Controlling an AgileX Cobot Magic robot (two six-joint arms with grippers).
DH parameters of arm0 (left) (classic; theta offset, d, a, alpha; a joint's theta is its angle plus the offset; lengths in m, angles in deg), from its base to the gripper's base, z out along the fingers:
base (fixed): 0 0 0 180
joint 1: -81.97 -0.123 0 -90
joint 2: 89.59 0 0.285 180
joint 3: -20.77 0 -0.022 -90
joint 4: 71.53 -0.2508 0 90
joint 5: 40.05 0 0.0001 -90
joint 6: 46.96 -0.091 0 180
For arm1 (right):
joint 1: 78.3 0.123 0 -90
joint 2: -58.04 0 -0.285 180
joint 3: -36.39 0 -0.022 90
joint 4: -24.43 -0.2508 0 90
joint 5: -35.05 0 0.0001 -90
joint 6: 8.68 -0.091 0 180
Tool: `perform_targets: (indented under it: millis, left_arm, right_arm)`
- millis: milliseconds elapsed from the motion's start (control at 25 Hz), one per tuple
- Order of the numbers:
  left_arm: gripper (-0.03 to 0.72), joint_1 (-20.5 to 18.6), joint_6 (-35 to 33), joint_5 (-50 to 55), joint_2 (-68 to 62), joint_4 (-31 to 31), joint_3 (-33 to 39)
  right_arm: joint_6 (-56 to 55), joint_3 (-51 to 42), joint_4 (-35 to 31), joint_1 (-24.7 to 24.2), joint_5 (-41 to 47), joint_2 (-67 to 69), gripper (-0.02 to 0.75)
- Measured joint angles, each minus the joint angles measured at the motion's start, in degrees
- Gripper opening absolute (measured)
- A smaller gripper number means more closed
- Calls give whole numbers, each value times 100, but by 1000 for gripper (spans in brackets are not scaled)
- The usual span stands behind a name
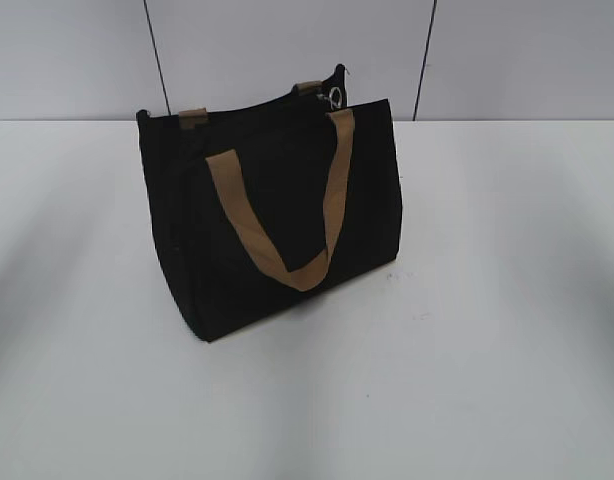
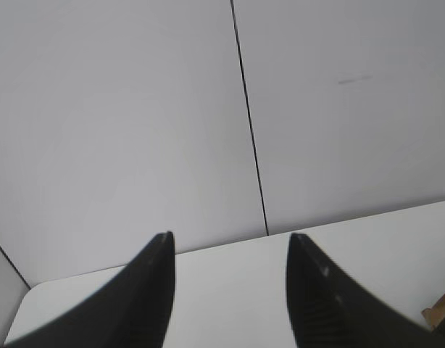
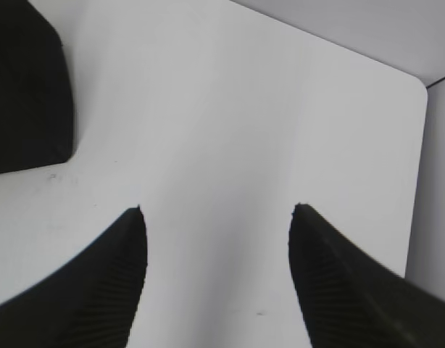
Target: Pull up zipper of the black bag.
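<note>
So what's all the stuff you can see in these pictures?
black bag: one, black, standing on the table a bit left of centre
strap handles: two, tan, one hanging down the bag's front, the other mostly hidden behind its top edge
zipper: one, small and silvery, at the bag's top right end
table: one, white, under everything
wall panels: light grey with dark seams, behind the table
left gripper: one, black, open, nothing between its fingers
right gripper: one, black, open, above bare table beside the bag
</note>
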Motion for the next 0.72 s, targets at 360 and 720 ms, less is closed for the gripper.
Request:
perform_targets:
  millis: [360, 720]
  left_arm:
    - [375, 0, 0, 429, 0, 0, 0]
    - [375, 0, 0, 973, 0, -4, 176]
  right_arm:
    - [133, -2641, -665, -6, -613, -2155, 481]
    - [414, -4573, -1239, -6, -647, -4163, 481]
